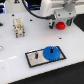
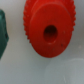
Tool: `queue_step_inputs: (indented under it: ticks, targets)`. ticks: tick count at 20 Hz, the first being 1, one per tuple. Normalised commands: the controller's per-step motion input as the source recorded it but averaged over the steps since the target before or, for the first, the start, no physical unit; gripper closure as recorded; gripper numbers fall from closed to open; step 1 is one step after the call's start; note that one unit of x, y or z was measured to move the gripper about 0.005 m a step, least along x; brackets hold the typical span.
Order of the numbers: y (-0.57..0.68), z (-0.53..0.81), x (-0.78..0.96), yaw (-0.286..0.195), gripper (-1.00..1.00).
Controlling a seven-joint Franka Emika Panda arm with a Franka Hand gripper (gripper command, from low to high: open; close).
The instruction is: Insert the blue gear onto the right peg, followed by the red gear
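While the arm hangs over the far side of the white table [image 1: 15, 55], its tool [image 1: 59, 22] sits right above the red gear [image 1: 60, 25], which lies flat on the tabletop toward the exterior view's right. Most of that gear shows beneath the tool's pale body, and the fingers stand apart on either side of it.

Switch to the wrist view and the red gear [image 2: 49, 28] fills the picture: a toothed red disc seen from straight above, its dark centre hole plainly visible, resting on the white surface. One finger shows in that view. The dark green finger [image 2: 3, 35] pokes in at the edge, just beside the gear but apart from it.

Down at the near side, the blue gear [image 1: 52, 52] is seated on the black base plate [image 1: 35, 58], on the plate's end toward the exterior view's right, lying flat. Well apart, toward the exterior view's left, stands a small beige fixture [image 1: 19, 27].
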Motion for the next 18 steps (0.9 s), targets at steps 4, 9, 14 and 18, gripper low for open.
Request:
queue_step_inputs:
  ticks: [4, 9, 14, 18]
  targets:
    - [-0.03, -0.07, -0.09, 0.000, 1.00]
    - [-0.04, -0.04, -0.10, 0.000, 1.00]
    - [-0.01, -0.03, -0.06, 0.000, 1.00]
    - [0.00, -0.01, -0.08, 0.000, 1.00]
